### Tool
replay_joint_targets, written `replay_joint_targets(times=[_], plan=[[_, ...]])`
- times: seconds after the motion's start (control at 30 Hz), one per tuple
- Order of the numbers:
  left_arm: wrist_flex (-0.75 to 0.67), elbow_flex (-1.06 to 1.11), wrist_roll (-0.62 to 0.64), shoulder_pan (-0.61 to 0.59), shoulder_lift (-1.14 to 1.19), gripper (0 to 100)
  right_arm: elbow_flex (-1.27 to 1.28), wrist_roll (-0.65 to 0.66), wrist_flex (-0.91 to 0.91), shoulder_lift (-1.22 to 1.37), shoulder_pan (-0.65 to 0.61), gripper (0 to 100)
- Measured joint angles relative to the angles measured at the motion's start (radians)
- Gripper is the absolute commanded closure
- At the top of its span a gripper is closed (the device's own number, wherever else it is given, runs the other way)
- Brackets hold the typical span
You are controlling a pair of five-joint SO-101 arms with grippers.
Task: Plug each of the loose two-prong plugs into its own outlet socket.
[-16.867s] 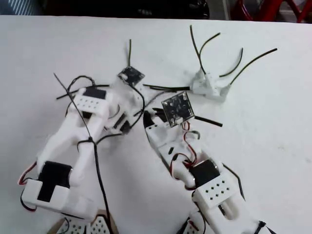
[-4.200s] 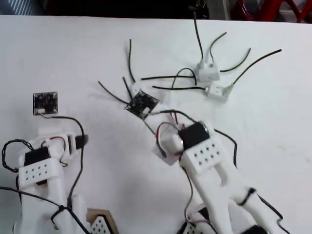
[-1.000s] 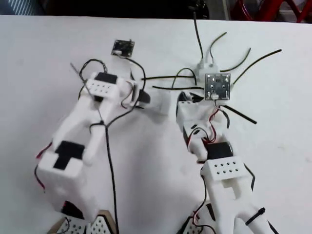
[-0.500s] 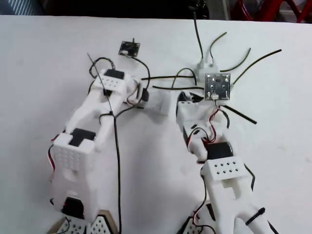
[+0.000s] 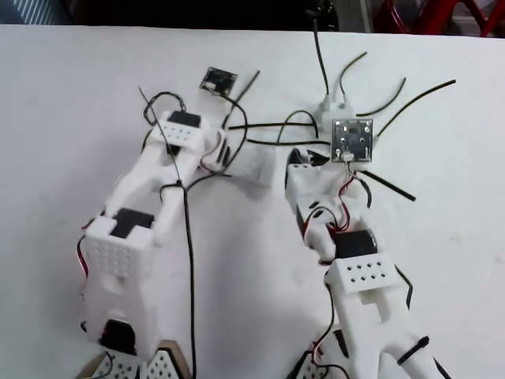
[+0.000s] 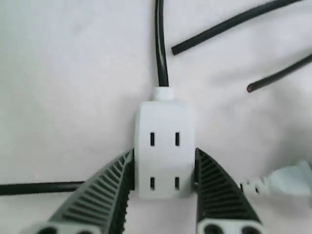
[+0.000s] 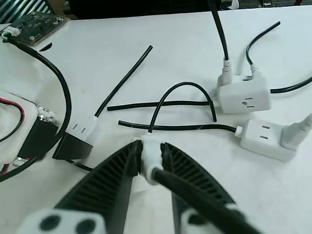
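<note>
L gripper (image 6: 163,158) was clamped on a white outlet block (image 6: 163,122), ribbed black pads vs smooth plastic sides, slot pairs facing up, flat on the matte white table (image 5: 442,237). Near it, R gripper (image 7: 150,145) pinched a small white plug (image 7: 148,158) w/ thin black cord (prongs hidden, so orientation unclear). Done well, I'd say: L braces the block, R squares prongs to one slot pair, pushes straight, no twist, since glossy plastic could slip. Farther right lay a cube outlet (image 7: 243,100) and a flat outlet (image 7: 263,139).
</note>
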Motion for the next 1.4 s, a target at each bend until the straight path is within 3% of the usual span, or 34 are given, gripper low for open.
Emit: replay_joint_targets(times=[0.23,0.5,0.8,0.97,1.03,1.23,1.4], plan=[[0.155,-0.034,-0.077,-0.002,-0.041,98,0.000,0.000,0.000,0.000,0.000,98.1],[0.305,0.026,-0.083,-0.002,-0.299,98,0.000,0.000,0.000,0.000,0.000,98.1],[0.322,0.388,-0.203,-0.002,-0.641,98,0.000,0.000,0.000,0.000,0.000,98.1],[0.221,0.675,-0.259,-0.002,-0.836,97,0.003,0.000,0.000,0.000,0.000,98.1],[0.164,0.781,-0.265,-0.002,-0.902,94,0.009,0.000,0.000,0.000,0.000,98.1],[0.078,0.977,-0.267,-0.002,-0.996,69,0.025,0.000,0.000,0.002,-0.029,98.1],[0.086,1.005,-0.206,-0.025,-1.011,62,0.026,0.028,0.000,0.002,-0.054,98.1]])
